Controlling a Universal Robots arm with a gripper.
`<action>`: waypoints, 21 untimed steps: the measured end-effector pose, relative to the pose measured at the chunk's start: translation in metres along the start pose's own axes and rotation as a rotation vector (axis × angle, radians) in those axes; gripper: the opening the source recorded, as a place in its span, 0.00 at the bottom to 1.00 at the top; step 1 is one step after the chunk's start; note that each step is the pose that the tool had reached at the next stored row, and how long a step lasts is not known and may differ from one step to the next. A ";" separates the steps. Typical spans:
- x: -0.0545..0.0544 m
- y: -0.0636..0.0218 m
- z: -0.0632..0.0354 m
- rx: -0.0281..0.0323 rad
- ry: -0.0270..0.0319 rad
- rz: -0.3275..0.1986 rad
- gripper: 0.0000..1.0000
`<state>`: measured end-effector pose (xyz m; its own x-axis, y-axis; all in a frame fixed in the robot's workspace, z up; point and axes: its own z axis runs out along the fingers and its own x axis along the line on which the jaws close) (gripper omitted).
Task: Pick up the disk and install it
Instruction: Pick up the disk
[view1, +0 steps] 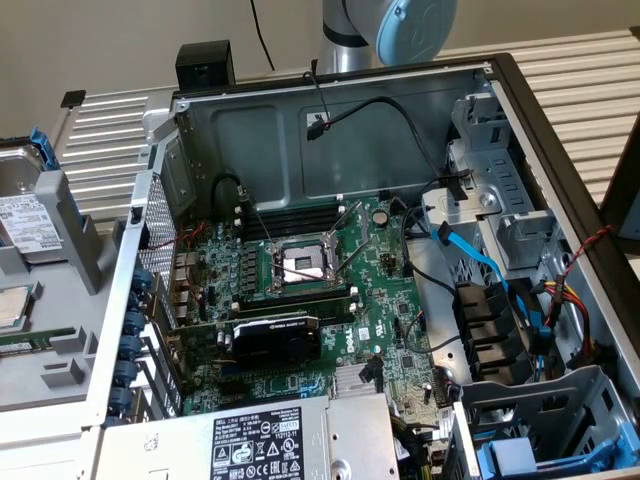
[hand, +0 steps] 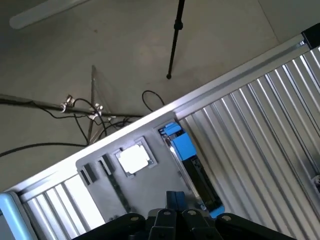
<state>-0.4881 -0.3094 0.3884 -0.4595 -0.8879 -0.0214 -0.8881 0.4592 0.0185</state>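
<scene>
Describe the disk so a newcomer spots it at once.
Find the open computer case; a grey parts holder sits beside it on the exterior view's left. The disk sits in that holder: silver, white label, blue carrier, unlike the small square chip next to it.

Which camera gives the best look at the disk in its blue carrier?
The exterior view: the disk shows its silver face and white label, though the picture's edge cuts it off. The wrist view sees the disk edge-on, mostly its blue frame.
</scene>
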 end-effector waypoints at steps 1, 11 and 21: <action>0.000 0.0000 0.0000 -0.0004 0.0003 -0.017 0.11; -0.006 0.0000 0.0002 -0.0035 0.0029 -0.096 0.11; -0.006 0.0000 0.0010 -0.0072 0.0064 -0.278 0.11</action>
<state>-0.4854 -0.3042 0.3875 -0.1978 -0.9800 -0.0203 -0.9801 0.1974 0.0199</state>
